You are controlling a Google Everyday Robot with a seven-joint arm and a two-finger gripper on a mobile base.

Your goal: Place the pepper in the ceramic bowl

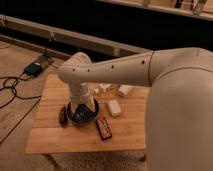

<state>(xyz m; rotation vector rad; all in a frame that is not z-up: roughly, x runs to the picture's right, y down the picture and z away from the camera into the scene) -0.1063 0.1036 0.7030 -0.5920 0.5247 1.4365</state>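
- So, the pepper [62, 115] wasn't in the ceramic bowl [93, 116] yet. It lay on the desk [60, 142] just beside the bowl's left rim, as the camera saw it, close enough that I couldn't say if they touched.
- The gripper [81, 106] hung straight over the bowl, low down and covering only the back part of the inside. I honestly couldn't tell whether it was open or closed, or whether it had hold of anything.
- The relation that mattered was that the pepper sat off to the left of the gripper, outside the bowl. Its long axis ran roughly along that side of the bowl, from the near edge toward the far one, not pointing at the bowl.
- My guess is that any grab would have needed a sideways shift off the bowl first, with the jaws closing across the pepper's narrow width.
- The pepper looked small, dark red, glossy and elongated, so probably slippery. The bowl looked round, shallow and dark, with a thick rim. The desk was pale wood with visible grain.
- A flat red-and-black rectangular thing [104, 128] lay at the bowl's near right, and small white blocks [114, 107] sat to the bowl's right and behind it.
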